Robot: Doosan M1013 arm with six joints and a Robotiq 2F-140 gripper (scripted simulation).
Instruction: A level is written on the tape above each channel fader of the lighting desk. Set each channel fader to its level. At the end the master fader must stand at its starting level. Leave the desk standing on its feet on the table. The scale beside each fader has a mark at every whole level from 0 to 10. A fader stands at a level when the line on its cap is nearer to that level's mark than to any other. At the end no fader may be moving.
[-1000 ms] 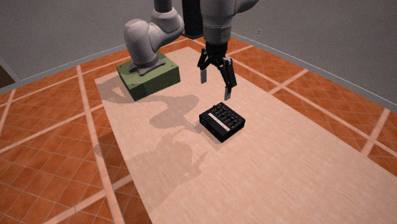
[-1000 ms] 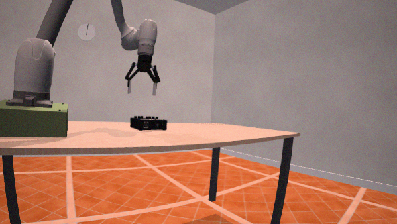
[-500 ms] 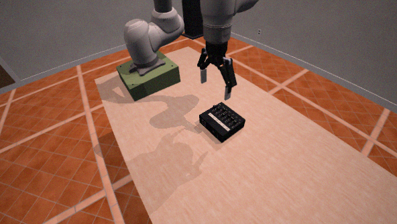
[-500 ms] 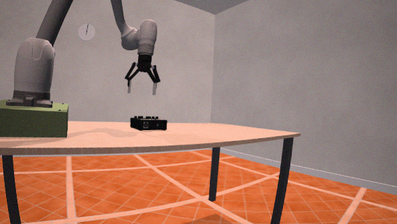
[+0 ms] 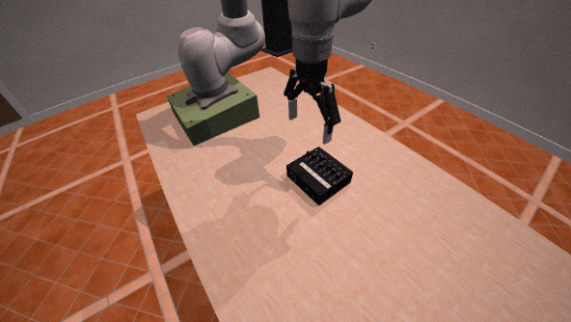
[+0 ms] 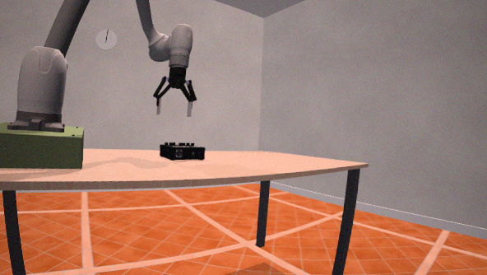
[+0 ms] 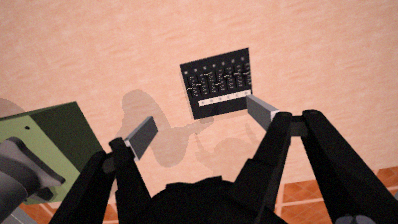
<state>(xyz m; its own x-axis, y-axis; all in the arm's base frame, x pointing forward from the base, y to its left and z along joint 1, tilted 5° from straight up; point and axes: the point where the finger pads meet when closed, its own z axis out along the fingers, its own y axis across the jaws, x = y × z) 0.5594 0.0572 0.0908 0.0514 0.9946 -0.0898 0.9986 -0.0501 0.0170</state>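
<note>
Currently pincer [image 6: 173, 108] hangs spread wide and empty, well above lighting desk [image 5: 319, 174] on worktop [image 5: 395, 251], likely lining up a fader.

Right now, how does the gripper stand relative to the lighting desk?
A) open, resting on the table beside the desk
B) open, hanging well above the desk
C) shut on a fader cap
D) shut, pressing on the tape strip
B: the gripper is spread wide, holding nothing, with clear air between it and the lighting desk.
</note>
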